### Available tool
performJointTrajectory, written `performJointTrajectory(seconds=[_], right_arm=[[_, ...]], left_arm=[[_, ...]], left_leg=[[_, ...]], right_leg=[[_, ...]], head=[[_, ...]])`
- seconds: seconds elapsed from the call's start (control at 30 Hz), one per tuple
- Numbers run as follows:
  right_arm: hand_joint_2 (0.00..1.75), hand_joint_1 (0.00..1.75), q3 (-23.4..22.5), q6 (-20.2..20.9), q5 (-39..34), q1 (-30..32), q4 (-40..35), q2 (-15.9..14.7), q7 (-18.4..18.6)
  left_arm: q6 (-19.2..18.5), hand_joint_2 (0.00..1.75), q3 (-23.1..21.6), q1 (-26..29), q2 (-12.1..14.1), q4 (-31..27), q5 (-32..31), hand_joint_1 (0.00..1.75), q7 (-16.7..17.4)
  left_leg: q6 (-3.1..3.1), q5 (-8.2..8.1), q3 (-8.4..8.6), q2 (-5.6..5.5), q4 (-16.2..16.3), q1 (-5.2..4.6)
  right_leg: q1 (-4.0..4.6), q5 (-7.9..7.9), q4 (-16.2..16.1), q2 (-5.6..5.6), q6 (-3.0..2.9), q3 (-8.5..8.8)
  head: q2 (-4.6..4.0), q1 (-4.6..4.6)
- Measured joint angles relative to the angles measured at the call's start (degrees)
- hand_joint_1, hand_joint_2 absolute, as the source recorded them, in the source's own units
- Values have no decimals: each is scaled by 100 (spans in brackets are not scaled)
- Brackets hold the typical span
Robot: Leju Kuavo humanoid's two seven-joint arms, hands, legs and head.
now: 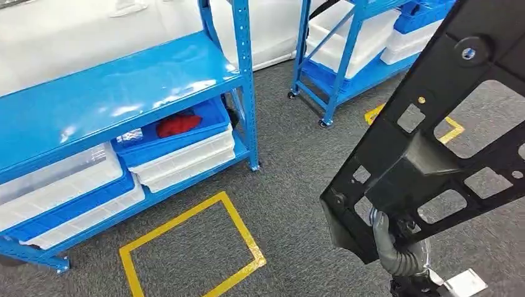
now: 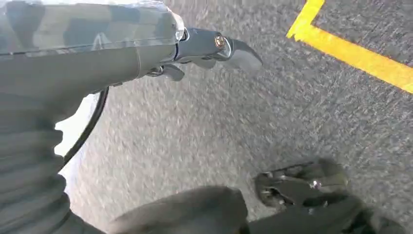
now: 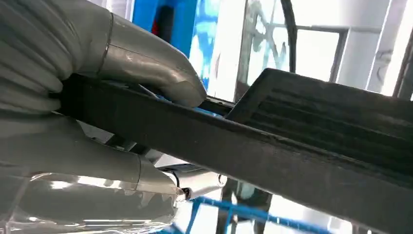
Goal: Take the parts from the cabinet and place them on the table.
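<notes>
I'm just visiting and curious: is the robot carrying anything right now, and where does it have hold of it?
Yes. Its right hand grips a black perforated panel by its lower edge. The left hand holds nothing.

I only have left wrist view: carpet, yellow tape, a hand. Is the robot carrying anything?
Observer: Yes. In the head view the right hand holds a black perforated panel by its lower edge, raised over the floor.
Operator: Is the grip solid?
Observer: In the right wrist view the thumb presses on one face of the panel's edge and the fingers on the other.
Operator: Where are we relative to the cabinet?
Observer: The head view shows a blue rack at left with white bins on its lower shelf and a second blue rack behind. A yellow floor square lies ahead.
Operator: And the left hand?
Observer: The left hand holds nothing.
</notes>
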Motion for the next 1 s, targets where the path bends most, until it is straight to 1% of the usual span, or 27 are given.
performJointTrajectory(seconds=[0.1, 0.13, 0.17, 0.2, 0.23, 0.27, 0.3, 0.33, 0.37, 0.4, 0.43, 0.47, 0.5, 0.53, 0.6, 0.63, 0.67, 0.7, 0.73, 0.77, 0.8, 0.83, 0.87, 0.9, 0.93, 0.97, 1.0], right_arm=[[175, 175, 2, -20, 2, 58, 51, 26, -42], [175, 175, 2, -37, 13, 76, 55, 28, -46], [175, 175, 2, -61, 24, 85, 72, 31, -50], [175, 175, 7, -100, 48, 54, 92, 28, -57], [175, 175, 9, -131, 61, 38, 110, 31, -59], [175, 175, 9, -168, 68, 39, 134, 33, -59], [175, 175, 11, -220, 70, 43, 157, 33, -59], [175, 175, 11, -256, 70, 45, 177, 35, -59], [175, 175, 11, -286, 77, 44, 197, 35, -59], [175, 175, 11, -339, 109, 46, 206, 35, -61], [175, 175, 11, -371, 131, 46, 206, 35, -66], [175, 175, 15, -389, 151, 43, 201, 35, -70], [175, 175, 22, -415, 168, 27, 199, 35, -77], [175, 175, 26, -433, 173, 17, 186, 33, -88], [175, 175, 28, -446, 170, -26, 184, 9, -105], [175, 175, 28, -446, 168, -55, 179, -2, -105], [175, 175, 35, -444, 164, -66, 173, -4, -101], [175, 175, 44, -441, 162, -83, 153, -4, -94], [175, 175, 68, -433, 162, -117, 134, -22, -72], [175, 175, 81, -428, 162, -141, 131, -31, -41], [175, 175, 103, -426, 162, -147, 131, -42, -26], [175, 175, 127, -426, 162, -147, 131, -57, -5], [175, 175, 157, -428, 164, -164, 134, -81, 28], [175, 175, 188, -450, 168, -204, 134, -120, 76], [175, 175, 214, -474, 173, -238, 134, -153, 96], [175, 175, 232, -496, 173, -260, 134, -170, 98], [175, 175, 245, -516, 173, -270, 134, -182, 100]], left_arm=[[579, 175, -4, 21, 18, -2, -176, 0, 81], [769, 175, -9, 28, 20, 0, -215, 0, 68], [907, 175, -11, 75, 33, -2, -263, 0, 44], [1028, 175, -26, 126, 39, -2, -335, 0, 0], [1090, 175, -46, 166, 39, 0, -381, 0, -22], [1171, 175, -63, 203, 37, 0, -412, 0, -44], [1295, 175, -66, 223, 31, 0, -427, 0, -72], [1381, 175, -63, 228, 24, 0, -427, 0, -94], [1459, 175, -66, 227, 24, 0, -425, 0, -129], [1547, 175, -66, 223, 24, 0, -407, 0, -188], [1625, 175, -63, 215, 22, 0, -370, 0, -253], [1669, 175, -63, 207, 22, 0, -305, 0, -319], [1702, 175, -48, 205, 18, 0, -197, 0, -398], [1728, 175, -9, 203, 4, 0, -94, 0, -470], [1805, 175, 74, 172, -26, 0, 70, 0, -636], [1829, 175, 112, 156, -41, 0, 105, 0, -700], [1820, 175, 133, 136, -44, 0, 96, 0, -745], [1807, 175, 140, 126, -46, 0, 80, 0, -769], [1765, 175, 144, 124, -52, 0, 43, 0, -785], [1734, 175, 144, 126, -52, 0, 23, 0, -782], [1717, 175, 144, 142, -52, 0, -12, 0, -767], [1700, 175, 144, 155, -52, 0, -18, 0, -756], [1676, 175, 151, 162, -52, 0, -14, 0, -732], [1673, 175, 173, 164, -52, 0, 17, 0, -708], [1671, 175, 199, 157, -52, 0, 47, 0, -704], [1673, 175, 218, 148, -52, 0, 56, 0, -695], [1673, 175, 232, 147, -52, 0, 61, 0, -695]], left_leg=[[58, -51, 24, 118, -89, -26], [88, 1, 48, 191, -203, 25], [125, 57, 72, 285, -270, 33], [173, 87, 52, 342, -293, 28], [179, 93, 29, 401, -289, 10], [182, 95, 7, 471, -271, -5], [187, 93, -22, 546, -249, -14], [188, 91, -43, 613, -225, -21], [186, 84, -54, 677, -208, -25], [174, 70, -55, 742, -192, -28], [157, 50, -48, 800, -169, -30], [138, 22, -39, 849, -138, -38], [102, -5, -55, 891, -115, -86], [82, -13, -62, 929, -106, -76], [43, -13, -29, 1052, -118, -77], [18, -32, -18, 1117, -104, -103], [-21, -100, -40, 942, -61, -64], [-53, -258, -113, 649, 121, -54], [-77, -530, -306, 485, 558, -25], [-96, -779, -539, 424, 1073, 0], [-113, -941, -747, 403, 1524, 15], [-123, -939, -842, 403, 1723, 25], [-127, -795, -804, 403, 1627, 36], [-121, -517, -624, 397, 1239, 48], [-106, -228, -389, 343, 722, 63], [-85, 27, -155, 142, 186, 82], [-51, -59, -73, -140, 18, 81]], right_leg=[[-46, 89, -41, 162, 133, -86], [0, 116, -54, 194, 185, -97], [-4, 24, 38, -72, 162, -153], [10, -202, 314, -304, 159, -286], [8, -430, 717, -409, 172, -467], [6, -642, 1187, -444, 189, -668], [6, -778, 1586, -451, 204, -839], [5, -763, 1714, -460, 212, -883], [6, -632, 1548, -475, 211, -778], [8, -418, 1139, -511, 200, -529], [18, -185, 565, -604, 178, -197], [42, -79, 70, -809, 143, 82], [117, -166, -11, -1017, 68, 125], [109, -141, -14, -898, 49, 99], [131, -131, -15, -785, 11, 64], [80, -101, -65, -714, -31, 57], [43, -73, -94, -657, -53, 70], [29, -56, -101, -602, -78, 59], [31, -41, -100, -547, -96, 36], [34, -26, -100, -472, -113, 14], [36, -17, -97, -396, -116, -5], [35, -8, -90, -317, -110, -13], [31, 0, -81, -228, -98, -17], [28, 5, -67, -131, -90, -18], [28, 10, -53, -47, -76, -16], [27, 12, -42, 18, -58, -19], [38, 28, -40, 70, -15, -31]], head=[[0, -2], [0, 0], [0, 0], [0, 5], [0, 4], [0, 4], [0, 4], [0, 4], [0, 4], [0, 4], [0, 4], [0, 4], [0, 4], [0, 4], [0, 4], [0, 4], [0, 4], [0, 2], [0, 2], [0, 2], [0, 2], [0, 2], [0, 2], [0, 2], [0, 2], [0, 2], [0, 2]])
